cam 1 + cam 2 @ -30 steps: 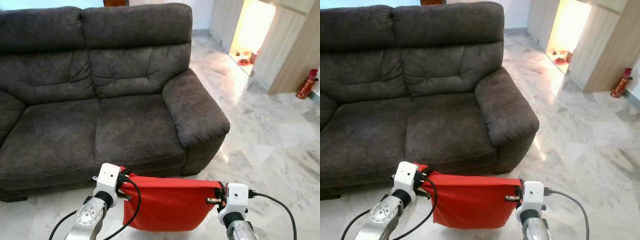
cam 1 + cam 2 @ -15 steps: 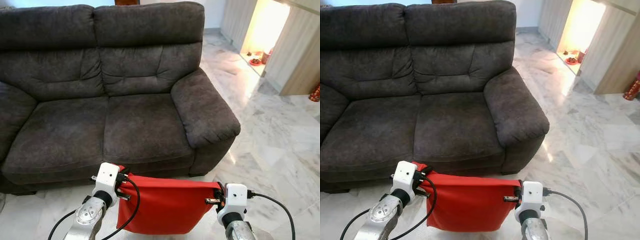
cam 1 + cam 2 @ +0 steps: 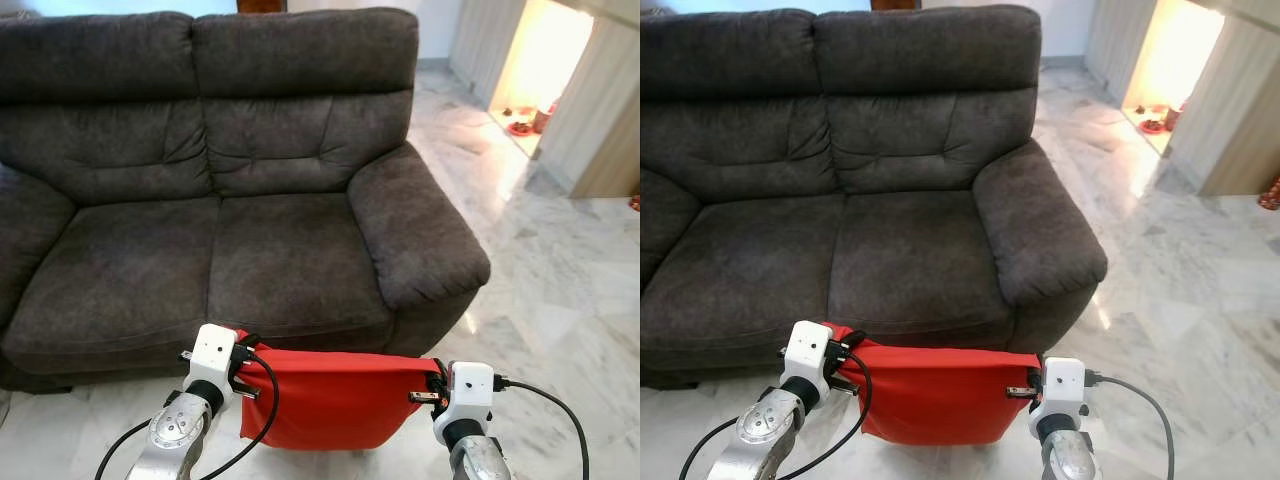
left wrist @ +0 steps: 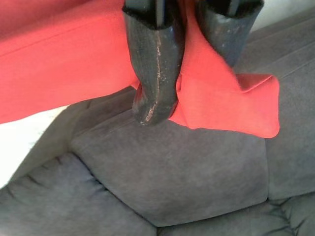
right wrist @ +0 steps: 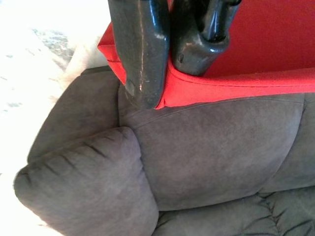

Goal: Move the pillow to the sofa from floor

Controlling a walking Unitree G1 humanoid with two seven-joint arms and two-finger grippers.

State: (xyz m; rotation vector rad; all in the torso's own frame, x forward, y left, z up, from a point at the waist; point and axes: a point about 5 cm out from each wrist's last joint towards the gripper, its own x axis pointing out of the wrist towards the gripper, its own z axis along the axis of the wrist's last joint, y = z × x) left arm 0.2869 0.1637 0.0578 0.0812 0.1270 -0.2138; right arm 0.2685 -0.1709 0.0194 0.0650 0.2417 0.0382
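Fingers (image 4: 153,73) of left gripper (image 4: 189,64) clenched on one top corner of the red pillow (image 3: 330,400), those of right gripper (image 5: 170,54) pinched on the other, probably to keep the cover stretched flat. Hung in the air between both wrists, off the marble floor (image 3: 560,270), just before the front edge of the dark sofa (image 3: 250,200), not yet over its right seat cushion (image 3: 295,255).

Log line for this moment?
left hand: shut on pillow corner | right hand: shut on other corner | pillow: held up before sofa seat
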